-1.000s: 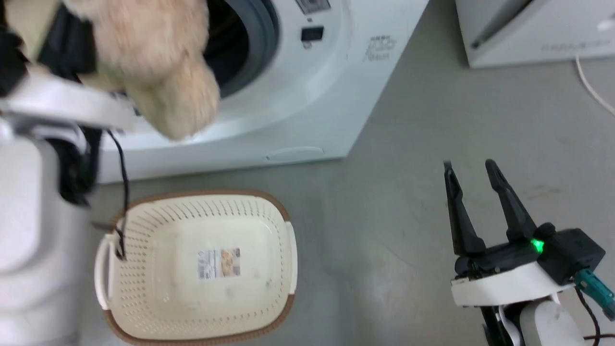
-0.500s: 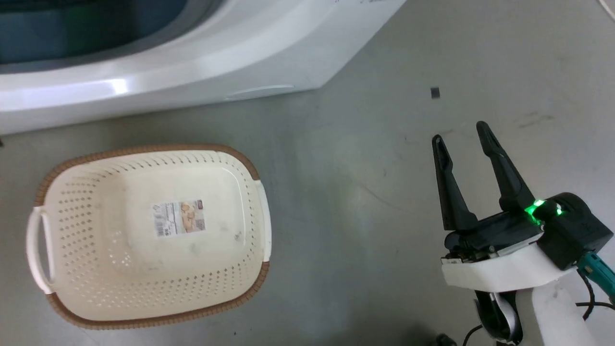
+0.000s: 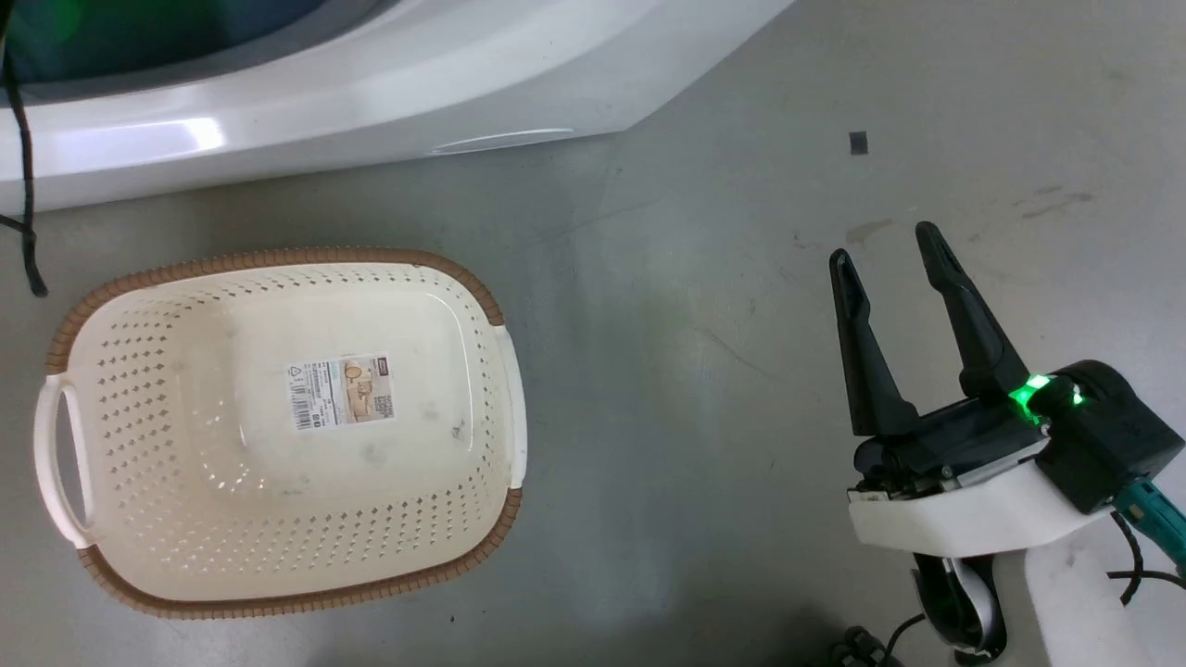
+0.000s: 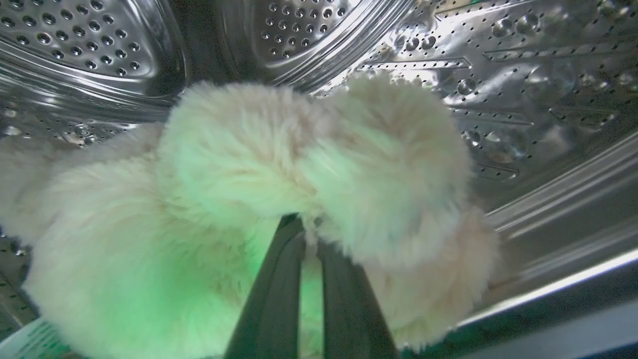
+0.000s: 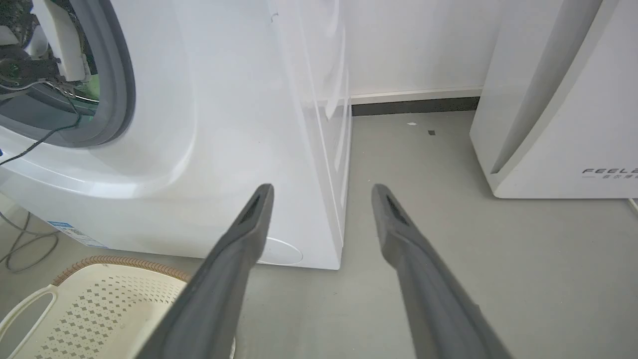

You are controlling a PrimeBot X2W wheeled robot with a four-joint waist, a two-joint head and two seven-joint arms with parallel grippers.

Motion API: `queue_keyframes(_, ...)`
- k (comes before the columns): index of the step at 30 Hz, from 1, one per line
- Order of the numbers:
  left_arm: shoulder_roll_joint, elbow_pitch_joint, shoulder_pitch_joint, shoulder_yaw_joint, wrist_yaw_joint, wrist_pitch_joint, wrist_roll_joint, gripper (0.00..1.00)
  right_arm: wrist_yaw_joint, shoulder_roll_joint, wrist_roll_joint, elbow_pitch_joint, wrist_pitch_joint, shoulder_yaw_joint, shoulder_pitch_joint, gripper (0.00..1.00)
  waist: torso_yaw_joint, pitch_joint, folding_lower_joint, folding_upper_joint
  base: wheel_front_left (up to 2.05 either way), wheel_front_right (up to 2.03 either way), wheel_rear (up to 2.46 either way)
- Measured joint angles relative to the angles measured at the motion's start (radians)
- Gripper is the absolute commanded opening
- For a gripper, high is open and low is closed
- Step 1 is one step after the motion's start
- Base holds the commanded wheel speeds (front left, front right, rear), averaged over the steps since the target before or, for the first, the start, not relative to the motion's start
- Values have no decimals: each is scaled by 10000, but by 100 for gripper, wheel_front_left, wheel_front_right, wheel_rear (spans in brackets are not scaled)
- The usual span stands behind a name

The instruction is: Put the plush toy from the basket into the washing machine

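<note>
The fluffy cream plush toy (image 4: 239,199) lies inside the washing machine's shiny steel drum (image 4: 523,75). My left gripper (image 4: 310,224) is shut on its fur, fingers nearly together. Seen from the right wrist, my left arm (image 5: 52,37) reaches through the grey-gasketed porthole (image 5: 117,75) of the white washing machine (image 5: 224,124); its lower front (image 3: 371,102) crosses the top of the head view. The cream basket (image 3: 371,257) stands on the floor before it, with just a label on its bottom, and its corner (image 5: 99,309) is at lower left. My right gripper (image 3: 883,246) (image 5: 323,189) hovers open over bare floor.
A white slanted appliance marked FEEL... (image 5: 558,99) stands to the right of the washer, with grey floor between them. A black cable (image 3: 23,185) hangs at the head view's left edge. Another cable (image 5: 25,244) lies on the floor left of the basket.
The head camera has tilted down, so the plush toy and left arm, a second ago in front of the porthole, have left that view. The right gripper stays open.
</note>
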Motion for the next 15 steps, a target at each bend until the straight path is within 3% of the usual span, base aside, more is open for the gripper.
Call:
queue_keyframes(4,167,219,1,-554,0,-226,-633,0,0,2,-4,94,-2,-15,-37,100,62,-178,0,0,0,0,0)
queue_keyframes(5,180,295,18,-652,0,-347,-757,31,0,2,-12,121,0,-25,-38,100,80,-241,-1,0,0,0,0)
queue_keyframes(6,192,382,46,-738,0,-445,-859,100,0,2,-17,146,0,-33,-40,100,100,-315,-1,0,0,0,0)
queue_keyframes(15,-155,1160,1313,-1076,-2,-1948,-1674,100,0,4,-180,562,-2,-174,-18,100,360,-1470,-1,0,0,0,0)
